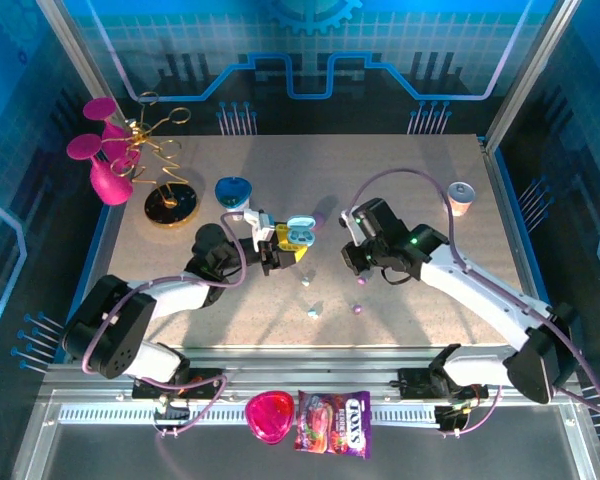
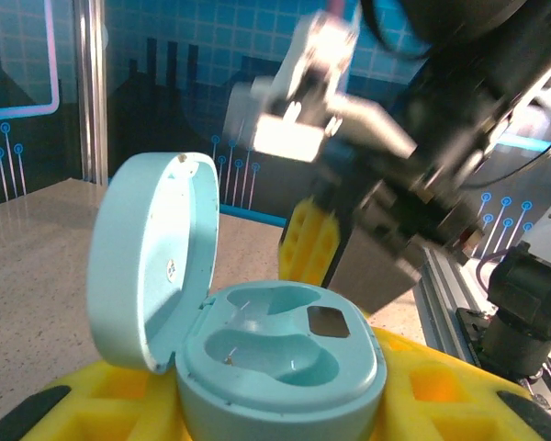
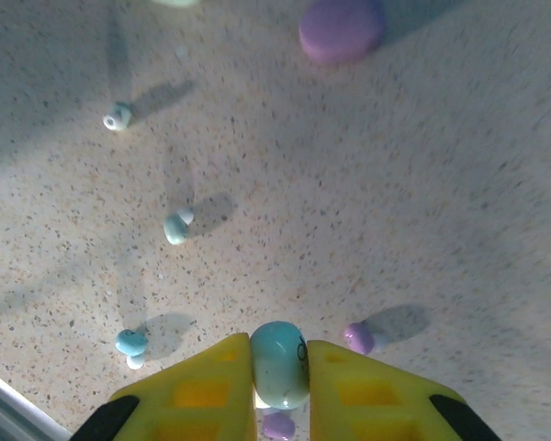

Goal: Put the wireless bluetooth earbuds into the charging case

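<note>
Earbuds (image 1: 314,311) lay loose on the tabletop (image 1: 420,160), midway between its left and right edges and nearer the near edge. At the far left corner stood pink vases (image 1: 98,150) and a gold wire stand (image 1: 168,200), with a blue heart-shaped box (image 1: 234,190) just right of them. Next came the left tool (image 1: 280,250), closed on the base of an open blue case (image 2: 285,358). Its lid (image 2: 151,257) stood upright on the hinge and both wells were empty. A lilac case (image 3: 340,28) sat shut on the tabletop near it. In the right wrist view a white-mint bud (image 3: 118,117), two blue buds (image 3: 175,227) and a lilac bud (image 3: 358,337) lay well apart from one another. The right tool (image 3: 278,349) pinched a pale blue bud (image 3: 278,367) between its yellow fingers (image 3: 211,386), with a second lilac bud (image 3: 277,424) showing under it. A cup (image 1: 462,195) stood near the far right corner.
</note>
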### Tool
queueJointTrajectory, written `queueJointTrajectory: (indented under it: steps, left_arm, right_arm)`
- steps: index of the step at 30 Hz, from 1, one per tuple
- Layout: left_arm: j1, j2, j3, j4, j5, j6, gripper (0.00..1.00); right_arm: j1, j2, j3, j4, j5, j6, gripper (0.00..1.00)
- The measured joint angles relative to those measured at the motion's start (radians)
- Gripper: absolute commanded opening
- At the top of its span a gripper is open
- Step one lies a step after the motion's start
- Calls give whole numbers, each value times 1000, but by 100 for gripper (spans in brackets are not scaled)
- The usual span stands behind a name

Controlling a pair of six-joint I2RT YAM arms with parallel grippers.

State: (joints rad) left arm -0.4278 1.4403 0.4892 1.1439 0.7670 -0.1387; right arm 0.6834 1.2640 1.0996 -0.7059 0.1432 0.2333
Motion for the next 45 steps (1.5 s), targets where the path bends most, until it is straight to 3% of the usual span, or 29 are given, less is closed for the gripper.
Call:
queueJointTrajectory:
  steps: [8, 16, 26, 45]
  left_arm:
    - [0, 11, 15, -32, -38, 6, 37]
    - [0, 21, 24, -40, -42, 5, 37]
    - [0, 21, 27, -40, -42, -6, 37]
    - [0, 2, 27, -43, -41, -21, 37]
  right_arm:
    - [137, -11, 185, -65, 136, -51, 17]
    - [214, 32, 285, -35, 171, -117, 17]
    - [221, 138, 316, 21, 163, -167, 17]
    - [204, 176, 316, 45, 163, -174, 16]
